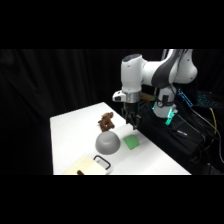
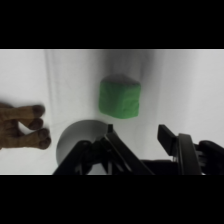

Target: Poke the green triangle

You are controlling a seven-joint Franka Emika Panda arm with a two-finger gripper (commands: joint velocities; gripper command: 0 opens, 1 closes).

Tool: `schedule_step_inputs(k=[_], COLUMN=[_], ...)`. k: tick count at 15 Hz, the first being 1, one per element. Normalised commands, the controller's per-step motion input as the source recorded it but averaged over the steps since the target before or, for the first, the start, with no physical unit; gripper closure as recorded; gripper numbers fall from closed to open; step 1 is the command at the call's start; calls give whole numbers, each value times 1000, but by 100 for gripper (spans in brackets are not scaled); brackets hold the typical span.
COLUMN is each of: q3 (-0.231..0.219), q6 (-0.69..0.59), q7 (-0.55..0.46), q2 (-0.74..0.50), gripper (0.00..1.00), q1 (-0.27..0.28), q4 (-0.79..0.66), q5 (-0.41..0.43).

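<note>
- The green triangle [image 1: 132, 142] lies flat on the white surface [image 1: 70, 135], just beside the grey dome [image 1: 108, 143] on the side nearer the arm's base, with the brown lumpy object [image 1: 105, 121] a little beyond the dome.
- Your pincer [image 1: 132, 125] hangs above the surface, close over the far edge of the green block and not yet touching it, as far as the side view shows.
- In the wrist view the two fingers stand apart with a clear gap between them, so the pincer [image 2: 138, 134] is open and holds nothing.
- From there the green triangle [image 2: 119, 97] sits ahead of the fingertips, the grey dome [image 2: 75, 137] is low to the left, and the brown lumpy object [image 2: 21, 127] is at the left edge.
- To poke well, bring the pincer forward until a fingertip is over the middle of the green face, then come straight down.
- Closing the fingers first would likely give you one firm tip instead of two that might straddle the block.
- Keep the descent slow and short; the block looks light and may skid if struck at an edge.
- Stay clear of the dome, which is the closest neighbour.
</note>
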Motion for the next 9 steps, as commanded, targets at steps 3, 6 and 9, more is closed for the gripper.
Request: schedule_step_inputs(k=[3,6,9], q3=[-75,-64,-21], q6=[-383,-372,-368], q7=[31,32,105], q2=[-420,-333,-196], gripper=[0,0,0], q1=[-52,-82,-99], q4=[107,153,197], q5=[-80,-99,-173])
